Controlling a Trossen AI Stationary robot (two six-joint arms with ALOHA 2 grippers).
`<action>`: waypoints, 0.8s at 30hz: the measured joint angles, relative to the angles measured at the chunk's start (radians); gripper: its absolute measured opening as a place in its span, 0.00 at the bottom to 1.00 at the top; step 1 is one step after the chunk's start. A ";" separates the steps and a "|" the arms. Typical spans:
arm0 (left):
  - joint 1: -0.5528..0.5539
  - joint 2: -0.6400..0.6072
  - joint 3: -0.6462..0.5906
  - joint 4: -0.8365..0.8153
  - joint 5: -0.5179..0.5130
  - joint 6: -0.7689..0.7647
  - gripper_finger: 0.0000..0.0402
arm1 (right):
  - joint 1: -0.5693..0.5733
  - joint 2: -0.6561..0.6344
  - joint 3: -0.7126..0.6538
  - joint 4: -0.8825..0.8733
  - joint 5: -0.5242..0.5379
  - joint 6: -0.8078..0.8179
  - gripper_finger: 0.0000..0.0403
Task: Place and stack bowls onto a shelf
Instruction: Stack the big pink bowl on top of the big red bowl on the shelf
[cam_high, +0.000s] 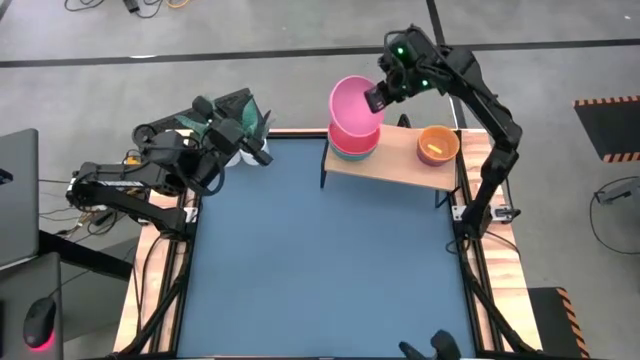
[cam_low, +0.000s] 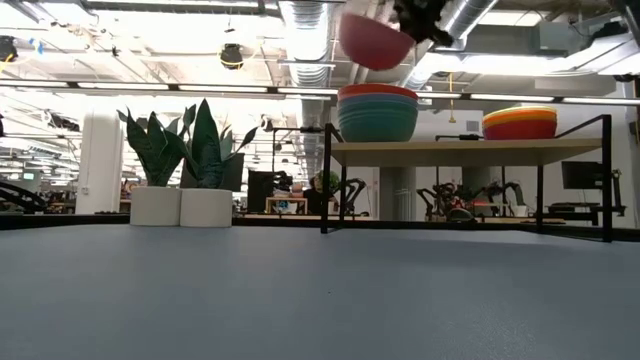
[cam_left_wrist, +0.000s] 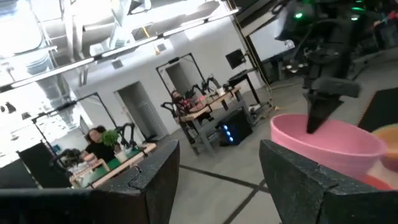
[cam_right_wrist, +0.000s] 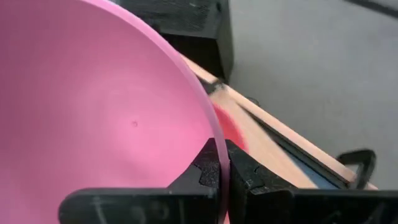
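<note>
Overhead, lines below take the shelf (cam_high: 400, 166) as landmark.
Surface: blue table mat (cam_high: 320, 260) lying in front of the shelf; grey floor beyond; two white plant pots (cam_low: 181, 207) sitting left of it.
Pink bowl (cam_high: 354, 106): hanging tilted above the stacked bowls (cam_low: 377, 112) on the shelf's left end.
Smaller stack (cam_high: 437, 145): sitting on its right end.
Right gripper (cam_right_wrist: 224, 169): pinching the pink bowl's rim, fingers nearly closed.
Left gripper (cam_left_wrist: 217, 180): waiting left of the shelf, fingers spread, holding nothing.

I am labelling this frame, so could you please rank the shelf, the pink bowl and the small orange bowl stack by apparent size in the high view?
1. The shelf, clearly the widest.
2. The pink bowl, pinched at its rim by the right gripper; it hangs above the stack, nearer the camera, so it may look slightly oversized.
3. The small orange bowl stack, the smallest.
</note>
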 joint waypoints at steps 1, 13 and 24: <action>0.000 0.000 0.000 -0.010 -0.002 -0.007 0.52 | -0.016 0.010 0.000 -0.004 -0.006 0.000 0.06; 0.000 0.002 0.000 -0.137 -0.042 -0.086 0.52 | -0.055 0.143 0.000 -0.117 -0.085 -0.072 0.06; 0.000 0.002 0.000 -0.136 -0.060 -0.079 0.52 | -0.076 0.193 0.000 -0.165 -0.085 -0.111 0.06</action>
